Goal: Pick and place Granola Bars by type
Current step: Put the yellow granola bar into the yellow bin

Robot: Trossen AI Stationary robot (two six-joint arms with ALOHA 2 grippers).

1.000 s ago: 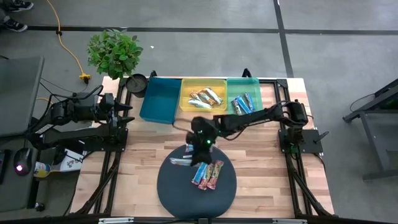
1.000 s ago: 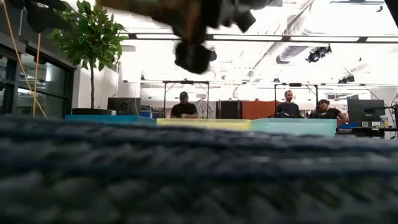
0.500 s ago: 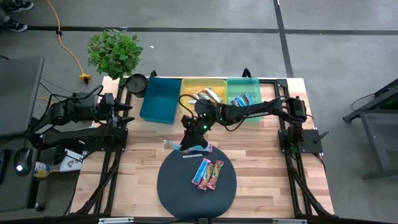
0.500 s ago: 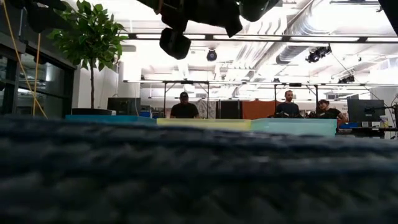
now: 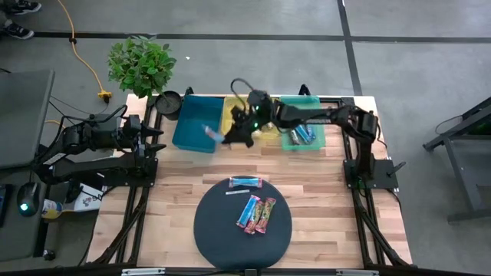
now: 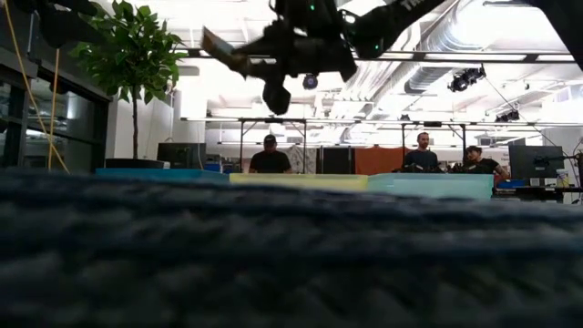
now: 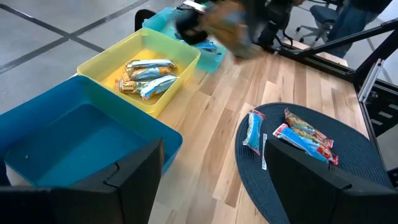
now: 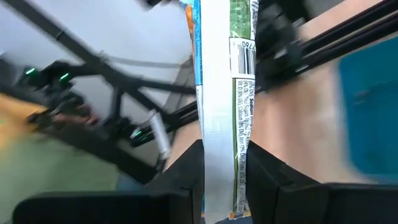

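My right gripper hangs above the gap between the blue bin and the yellow bin, shut on a silver-white granola bar. The low view shows that bar high above the bins. More bars lie in the yellow bin and in the green bin. Four others lie flat on the dark round mat: two blue ones and two red multicolour ones. My left gripper waits open at the table's left side. My right gripper pinches the silver-white bar between its two fingers, at the bar's rear end. The fingers lie along the bar and point roughly level toward the table's left. The printed end juts past the fingertips. The bar is lifted clear.
The blue bin holds nothing that shows. A potted plant and a dark round pot stand at the far left corner. Bare wood lies between the mat and the bins. People sit in the room beyond the table.
My right gripper has swung from over the mat toward the table's far edge and left, rising a little and tipping nearer to level. It has carried the silver-white bar clear of the mat to above the bins. The other bars have stayed in place.
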